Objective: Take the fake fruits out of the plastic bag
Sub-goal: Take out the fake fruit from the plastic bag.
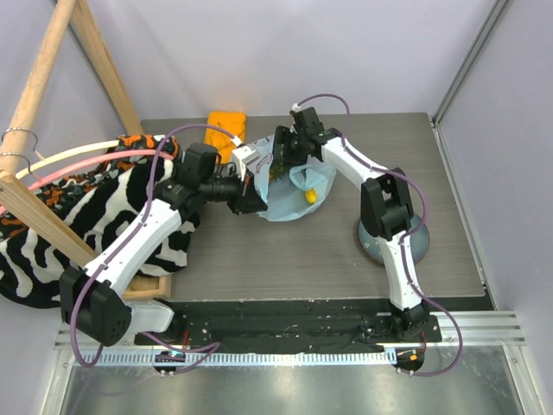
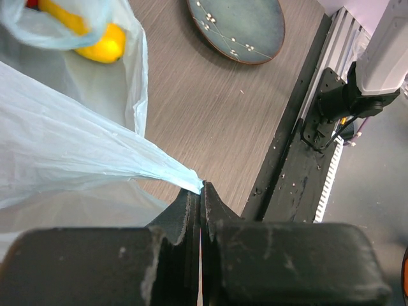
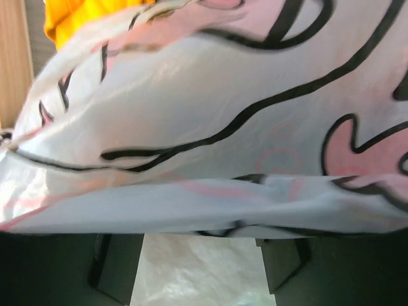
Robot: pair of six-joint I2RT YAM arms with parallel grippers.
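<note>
The light-blue plastic bag [image 1: 294,197] lies mid-table between my two grippers. A yellow fruit [image 1: 310,196] shows through its film, with something green [image 1: 278,173] above it; other fruits are hidden. My left gripper [image 1: 248,195] is shut on a stretched corner of the bag [image 2: 95,153], pinched at the fingertips [image 2: 201,186]. Yellow fruit [image 2: 95,39] shows through the bag in the left wrist view. My right gripper [image 1: 285,154] is at the bag's far top edge. In its wrist view the pink-printed bag [image 3: 210,115] fills the frame, and the gripper [image 3: 201,241] stands open with its tips under a fold.
A grey-blue plate [image 1: 393,235] lies right of the bag, partly under the right arm, and shows in the left wrist view [image 2: 239,25]. A folded orange cloth [image 1: 226,125] lies behind the bag. A zebra-striped cloth [image 1: 86,212] and a wooden rack [image 1: 43,73] fill the left side.
</note>
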